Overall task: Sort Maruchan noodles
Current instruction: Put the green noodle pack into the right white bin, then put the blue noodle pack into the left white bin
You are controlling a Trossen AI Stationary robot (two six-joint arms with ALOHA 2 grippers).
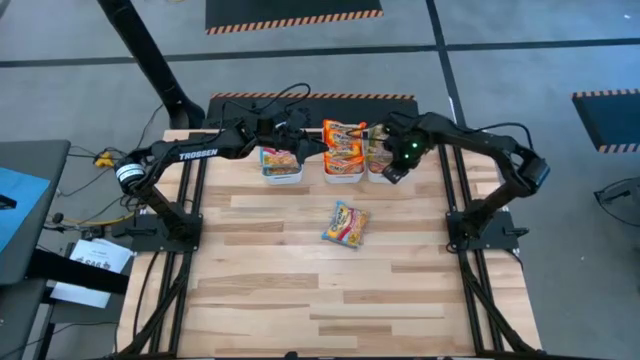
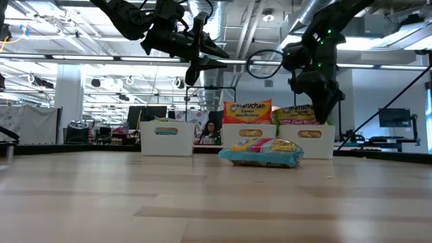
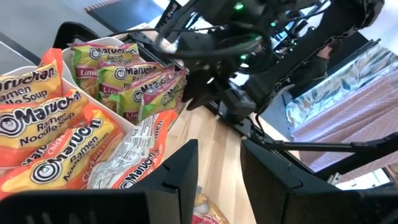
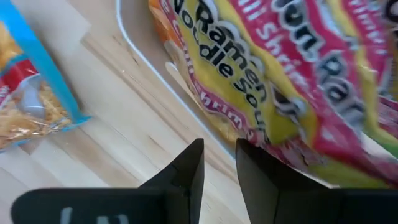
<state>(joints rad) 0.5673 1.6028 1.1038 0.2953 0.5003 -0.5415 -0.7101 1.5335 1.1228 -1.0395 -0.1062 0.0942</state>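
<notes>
Three white bins stand in a row at the table's far side. The left bin (image 1: pixel 282 172) holds blue-edged packets, the middle bin (image 1: pixel 344 172) orange packets (image 3: pixel 43 143), the right bin (image 2: pixel 312 140) green packets (image 3: pixel 124 74). One blue-edged packet (image 1: pixel 346 223) lies flat on the table nearer the middle, also in the low view (image 2: pixel 263 152). My left gripper (image 1: pixel 308 135) hovers open and empty above the gap between the left and middle bins. My right gripper (image 1: pixel 393 172) hangs open and empty over the right bin's near rim (image 4: pixel 143 62), above a green packet (image 4: pixel 280 81).
Bare wood spreads around the lone packet toward the near edge. Both arms reach over the bin row from the sides, their grippers close together (image 2: pixel 219 57) (image 2: pixel 324 111). Cables trail over the far edge behind the bins (image 1: pixel 290 100).
</notes>
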